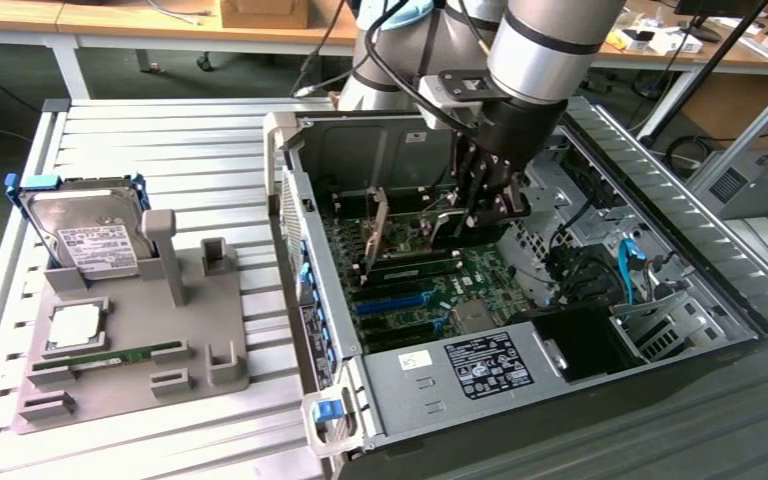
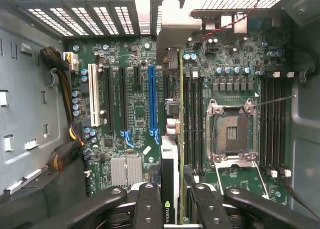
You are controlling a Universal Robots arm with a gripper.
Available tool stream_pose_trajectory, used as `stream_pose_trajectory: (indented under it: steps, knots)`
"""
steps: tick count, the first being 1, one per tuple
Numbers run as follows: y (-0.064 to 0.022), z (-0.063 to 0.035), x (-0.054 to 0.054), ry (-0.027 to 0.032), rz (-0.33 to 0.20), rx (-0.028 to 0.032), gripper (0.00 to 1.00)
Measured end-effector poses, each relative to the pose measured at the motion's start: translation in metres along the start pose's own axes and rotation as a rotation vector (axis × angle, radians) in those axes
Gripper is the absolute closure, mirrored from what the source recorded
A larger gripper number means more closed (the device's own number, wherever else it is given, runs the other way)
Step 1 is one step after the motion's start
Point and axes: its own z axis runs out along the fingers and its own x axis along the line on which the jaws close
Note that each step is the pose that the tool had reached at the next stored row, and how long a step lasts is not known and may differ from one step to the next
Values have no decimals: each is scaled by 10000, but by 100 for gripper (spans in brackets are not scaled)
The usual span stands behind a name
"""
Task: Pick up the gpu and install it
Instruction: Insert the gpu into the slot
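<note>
Silvery bracket first, the gpu [image 2: 169, 164] stood on edge inside the open case [image 1: 678, 200], pinched near its far end between the gripper's [image 2: 173, 209] fingers [image 2: 147, 206], which closed on its two faces. The pickup was therefore done, and the card had been carried from the surface [image 1: 157, 140] into the case. It hung over the motherboard [image 2: 130, 104], just beside the long blue slot [image 2: 152, 99] and parallel to it, lined up with the next slot along. Whether its contact edge had gone into that slot could not be told from either view, so the seating looked unfinished, or at least unconfirmed, and the gripper had not let go. The card's long axis ran along the slots, from the gripper toward the vented rear wall of the case. The bracket end pointed at that wall and sat close against the rear openings. The board stood upright to the motherboard, with its thin top edge facing the wrist camera.
</note>
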Motion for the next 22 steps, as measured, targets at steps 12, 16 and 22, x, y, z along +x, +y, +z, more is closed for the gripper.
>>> stream_pose_trajectory:
  steps: [12,16,22]
  knots:
    - [53,75,50,-24,2,-1,73]
    - [102,106,55,-22,1,-2,73]
    - [168,143,60,-25,2,-1,73]
